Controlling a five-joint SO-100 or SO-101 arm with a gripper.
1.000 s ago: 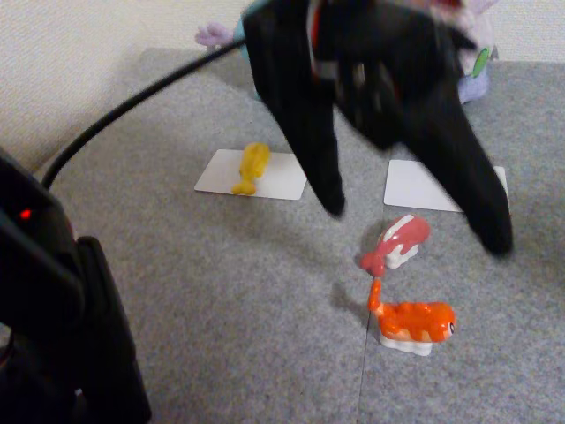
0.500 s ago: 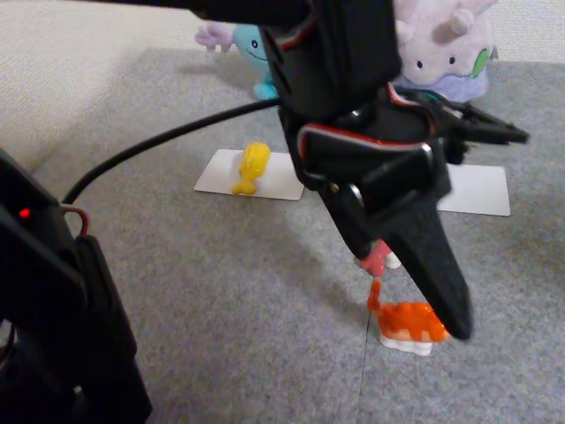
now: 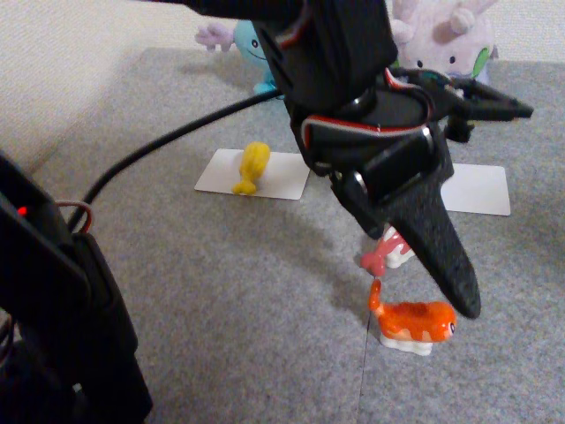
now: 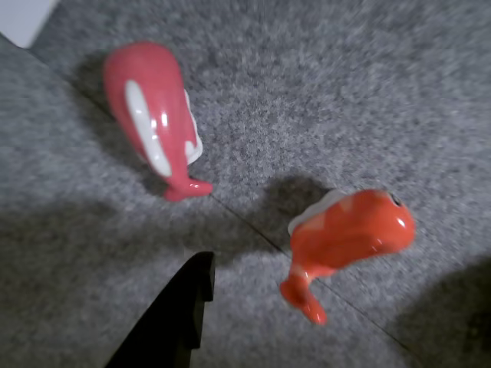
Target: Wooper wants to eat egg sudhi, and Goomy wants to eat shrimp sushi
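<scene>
Nearest, the shrimp sushi (image 3: 413, 324) is seen on the grey mat (image 3: 221, 291), with the gripper (image 3: 424, 265) held just above it, jaws spread wide, nothing gripped. Beyond, the egg sudhi (image 3: 252, 167) lies on a white card (image 3: 282, 177); Wooper (image 3: 250, 49) and Goomy (image 3: 441, 40) sit farthest.

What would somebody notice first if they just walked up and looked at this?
Probably the big black robot arm reaching down over the grey mat, its gripper hanging just above two shiny toys: an orange shrimp and a pink-red fish right behind it. Next, the little yellow fish lying on a white card, with a blue plush and a lilac plush sitting at the back.
</scene>
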